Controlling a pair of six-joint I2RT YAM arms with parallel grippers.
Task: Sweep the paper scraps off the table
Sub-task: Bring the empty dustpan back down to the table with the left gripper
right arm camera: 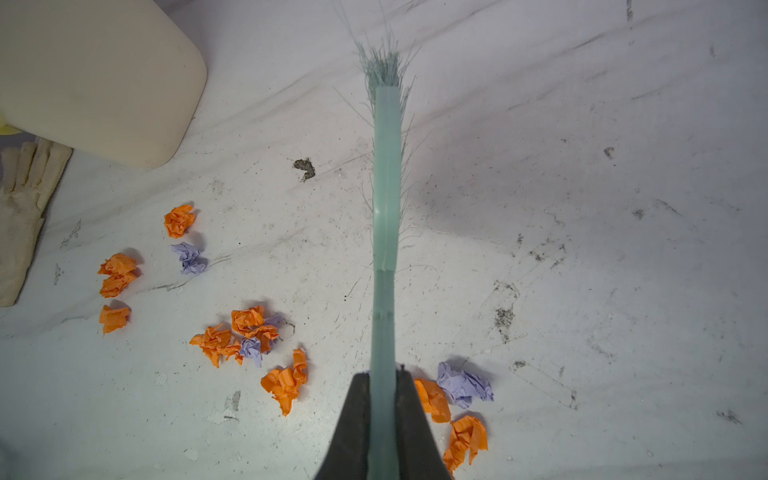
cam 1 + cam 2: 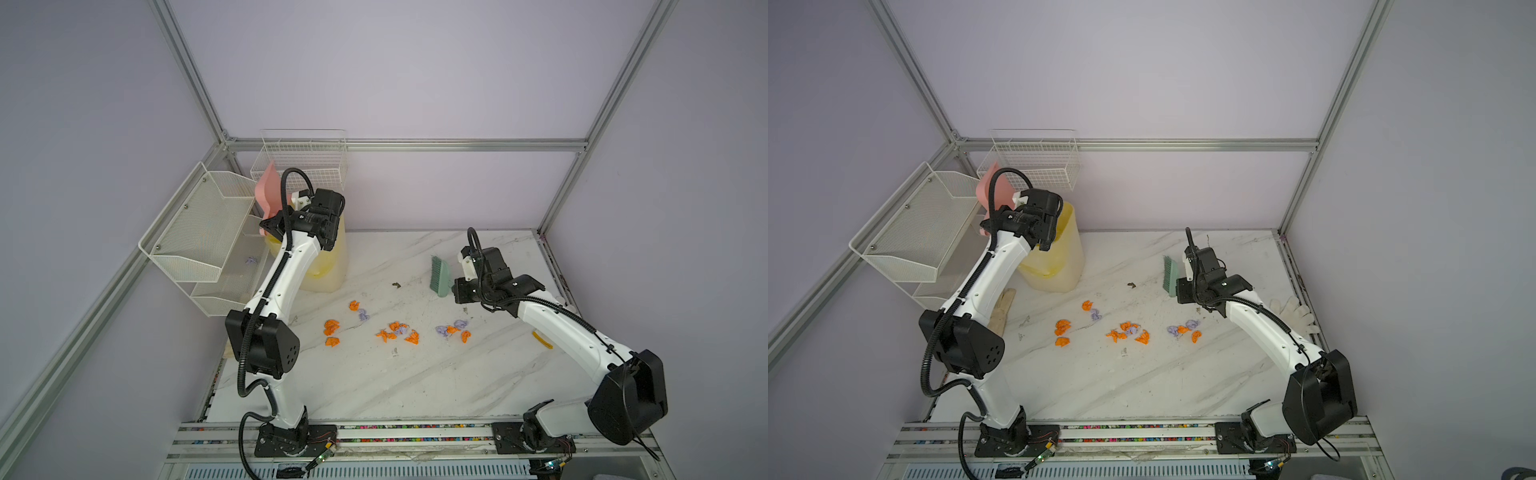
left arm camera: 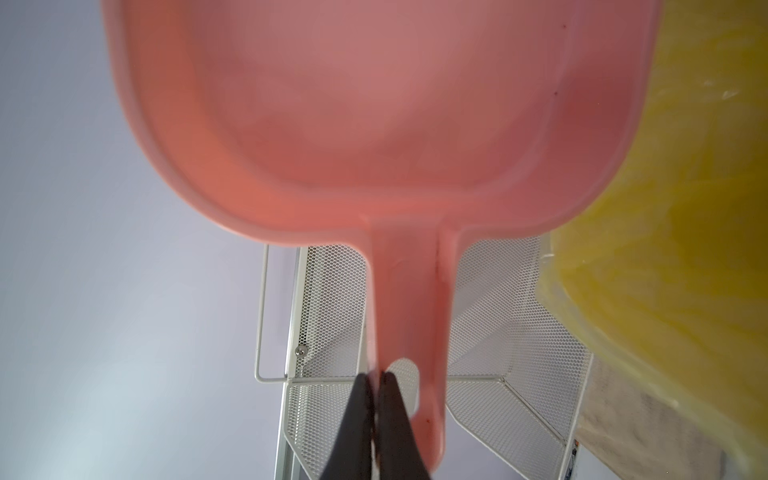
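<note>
Several orange and lilac paper scraps [image 2: 390, 330] [image 2: 1125, 330] [image 1: 249, 332] lie in loose clusters on the middle of the marble table [image 2: 415, 386] [image 2: 1142, 382] [image 1: 582, 166]. My left gripper [image 2: 268, 226] [image 2: 986, 226] [image 3: 377, 376] is shut on the handle of a pink dustpan [image 2: 268, 189] [image 2: 984, 191] [image 3: 374, 124]. It holds the pan raised at the back left, beside the bin. My right gripper [image 2: 451, 291] [image 2: 1179, 293] [image 1: 384, 378] is shut on a green brush [image 2: 440, 274] [image 2: 1170, 274] [image 1: 386, 187]. The brush is just behind the rightmost scraps.
A yellow-lined bin [image 2: 328, 266] [image 2: 1059, 257] [image 3: 665, 208] stands at the back left. White wire racks [image 2: 199, 237] [image 3: 498, 332] and a wire basket [image 2: 307, 162] hang beside it. A beige glove [image 2: 1003, 307] [image 1: 20, 208] lies left. A white glove [image 2: 1293, 313] and a yellow strip [image 2: 542, 338] lie right.
</note>
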